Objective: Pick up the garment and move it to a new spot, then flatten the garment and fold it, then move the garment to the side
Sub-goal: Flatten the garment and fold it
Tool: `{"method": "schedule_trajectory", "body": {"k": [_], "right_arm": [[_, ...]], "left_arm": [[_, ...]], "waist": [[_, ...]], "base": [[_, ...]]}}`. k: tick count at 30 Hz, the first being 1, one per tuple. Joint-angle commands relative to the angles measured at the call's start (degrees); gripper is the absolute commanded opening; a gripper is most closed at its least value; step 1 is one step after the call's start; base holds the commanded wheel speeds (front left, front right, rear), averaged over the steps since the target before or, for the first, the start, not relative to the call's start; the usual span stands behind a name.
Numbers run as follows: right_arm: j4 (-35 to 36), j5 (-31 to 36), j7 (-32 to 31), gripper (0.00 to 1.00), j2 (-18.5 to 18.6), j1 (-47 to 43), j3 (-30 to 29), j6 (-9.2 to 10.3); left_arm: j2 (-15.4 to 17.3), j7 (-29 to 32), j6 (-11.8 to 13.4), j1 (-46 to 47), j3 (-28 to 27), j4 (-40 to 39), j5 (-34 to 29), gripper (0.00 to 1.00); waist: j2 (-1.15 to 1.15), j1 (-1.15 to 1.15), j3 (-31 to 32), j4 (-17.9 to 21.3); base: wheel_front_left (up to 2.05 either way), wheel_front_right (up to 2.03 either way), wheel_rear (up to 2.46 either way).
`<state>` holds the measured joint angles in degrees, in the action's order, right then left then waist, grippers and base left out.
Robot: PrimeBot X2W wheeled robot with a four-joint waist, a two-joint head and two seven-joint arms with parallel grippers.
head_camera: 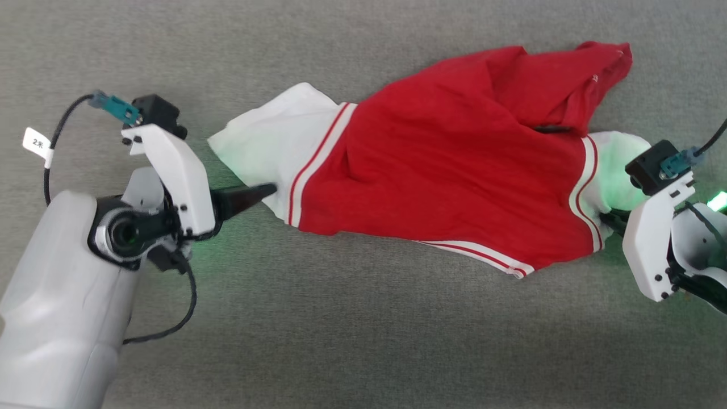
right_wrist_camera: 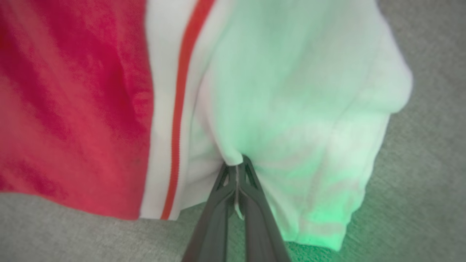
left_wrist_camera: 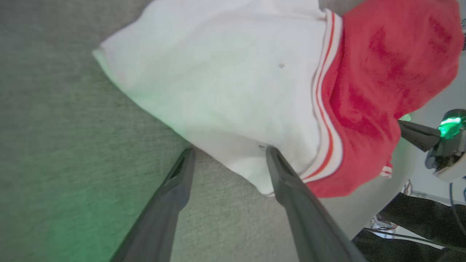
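The garment (head_camera: 443, 165), a red jersey with white sleeves and striped bands, lies crumpled across the grey surface. My left gripper (head_camera: 267, 193) is open at the edge of its left white sleeve (left_wrist_camera: 218, 83); in the left wrist view one finger (left_wrist_camera: 291, 185) lies over the sleeve's hem and the other (left_wrist_camera: 174, 189) sits on bare surface beside it. My right gripper (right_wrist_camera: 236, 165) is shut on a pinch of the right white sleeve (right_wrist_camera: 298, 94), close to the red-striped seam (right_wrist_camera: 178, 109). In the head view only that gripper's fingertips are hidden by the sleeve.
The grey fabric-like surface (head_camera: 352, 341) spreads flat all around the garment. In the left wrist view the other arm's gripper with its green light (left_wrist_camera: 449, 125) shows at the far right, with dark cables below it.
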<state>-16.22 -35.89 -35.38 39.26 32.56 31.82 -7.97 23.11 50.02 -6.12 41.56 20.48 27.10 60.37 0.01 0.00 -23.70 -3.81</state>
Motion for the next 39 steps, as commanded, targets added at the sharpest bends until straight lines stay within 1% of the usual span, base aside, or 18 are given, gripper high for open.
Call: {"method": "schedule_trajectory", "body": {"k": [1, 4, 6, 8, 9, 10, 11, 12, 16, 23, 29, 35, 39], "right_arm": [[-3.94, 0.64, -0.76, 0.0, -1.69, -1.93, 2.44, 0.91], [-4.46, 0.67, -0.4, 0.0, -2.02, -1.32, 3.03, 0.97], [-4.73, 0.48, -0.2, 0.0, -2.18, -1.05, 3.47, 0.97], [-4.76, 0.26, 0.16, 0.0, -2.28, -0.8, 3.76, 0.97], [-4.8, 0.17, 0.47, 0.0, -2.37, -0.58, 3.83, 0.97], [-4.84, 0.16, 0.67, 0.0, -2.42, -0.38, 3.97, 0.97], [-4.85, 0.06, 0.84, 0.0, -2.55, -0.25, 4.1, 0.97], [-4.89, -0.1, 0.97, 0.0, -2.65, -0.17, 4.27, 0.97], [-5.2, -0.53, 1.62, 0.0, -2.8, -0.13, 4.72, 0.9], [-5.64, -1.21, 4.0, 0.0, -2.98, -1.29, 3.18, 0.74], [-5.65, -1.6, 5.37, 0.0, -2.89, -2.91, 1.8, 0.61], [-4.95, -1.85, 6.66, 0.0, -2.78, -3.69, -0.04, 0.49], [-3.08, -1.78, 8.96, 0.0, -2.78, -3.86, -3.16, 0.5]], "left_arm": [[-1.52, 0.67, -0.11, 0.05, 0.28, 1.14, 0.97, 1.0], [-3.49, 2.3, -0.32, 0.63, 0.18, 3.63, 3.47, 1.0], [-4.02, 3.37, -0.59, 0.78, 0.97, 4.93, 4.06, 1.0], [-4.67, 3.05, -0.68, 0.72, 1.44, 5.89, 4.23, 1.0], [-4.75, 2.43, -0.67, 0.89, 1.52, 6.64, 3.9, 0.86], [-4.83, 2.04, -0.76, 1.06, 1.86, 7.21, 3.42, 0.44], [-5.03, 1.55, -0.89, 1.08, 2.13, 7.84, 3.27, 0.16], [-5.28, 1.32, -0.98, 1.03, 2.17, 8.48, 3.44, 0.0], [-4.93, -0.8, -1.14, 1.55, 2.26, 10.09, 3.09, 0.0], [-3.71, -6.95, -1.2, 2.57, -0.16, 10.4, 5.15, 0.0], [-2.31, -10.26, -1.27, 1.0, -1.07, 7.01, 7.85, 0.0], [-0.88, -11.36, -1.28, -0.8, -1.15, 3.02, 9.81, 0.0], [0.16, -12.29, -1.29, -3.11, -1.14, -1.69, 11.64, 0.0]], "waist": [[-0.01, 0.0, -0.82, 0.6], [-0.01, 0.0, -1.41, 1.04], [-0.01, 0.0, -1.55, 1.26], [-0.01, 0.0, -1.57, 1.41], [-0.01, 0.0, -1.53, 1.49], [-0.01, 0.0, -1.45, 1.56], [-0.01, 0.0, -1.32, 1.64], [-0.01, 0.0, -1.17, 1.72], [-0.01, 0.0, -0.47, 1.88], [-0.01, 0.0, 1.57, 1.68], [-0.01, 0.0, 3.85, 1.42], [-0.01, 0.0, 5.57, 1.32], [-0.01, 0.0, 6.59, 1.44]], "base": [[0.0, 0.0, 0.0], [0.0, 0.0, 0.0], [0.0, 0.0, 0.0], [0.0, 0.0, 0.0], [0.0, 0.0, 0.0], [0.0, 0.0, 0.0], [0.0, 0.0, 0.0], [0.0, 0.0, 0.0], [0.0, 0.0, 0.0], [0.0, 0.0, 0.0], [0.0, 0.0, 0.0], [0.0, 0.0, 0.0], [0.0, 0.0, 0.0]]}}
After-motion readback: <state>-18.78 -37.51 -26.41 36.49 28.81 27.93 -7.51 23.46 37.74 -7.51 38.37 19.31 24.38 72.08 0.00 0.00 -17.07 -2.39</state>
